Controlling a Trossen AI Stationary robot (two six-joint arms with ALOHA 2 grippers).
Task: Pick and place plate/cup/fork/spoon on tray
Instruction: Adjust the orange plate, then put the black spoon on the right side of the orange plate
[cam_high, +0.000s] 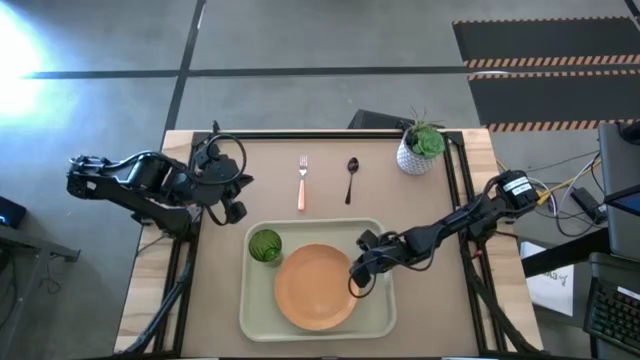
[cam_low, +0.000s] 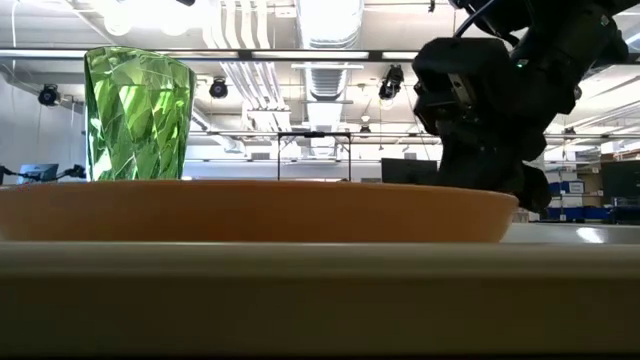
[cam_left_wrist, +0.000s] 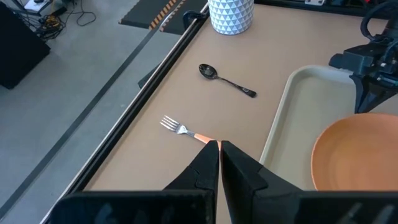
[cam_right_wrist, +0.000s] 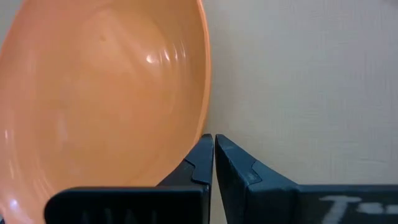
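The orange-peach plate (cam_high: 315, 285) lies flat on the pale tray (cam_high: 380, 232). The green cup (cam_high: 265, 245) stands upright in the tray's far left corner. The fork (cam_high: 302, 182) and the dark spoon (cam_high: 351, 178) lie on the table beyond the tray. My right gripper (cam_high: 354, 283) is shut, with its tips at the plate's right rim over the tray. My left gripper (cam_high: 238, 208) is shut and empty, above the table to the left of the tray. In the left wrist view its tips (cam_left_wrist: 219, 146) hide the fork's handle end. My right gripper's shut fingertips (cam_right_wrist: 205, 149) stand right at the plate's right rim (cam_right_wrist: 208, 118), coming down at a slant from the table's right. The plate lies flat on the tray. Whether the tips touch the rim, I cannot tell.
A white patterned pot with a green plant (cam_high: 418, 150) stands at the table's far right, near the spoon. Black rails run along the table's far, left and right edges. Bare table lies between the tray and the fork and spoon.
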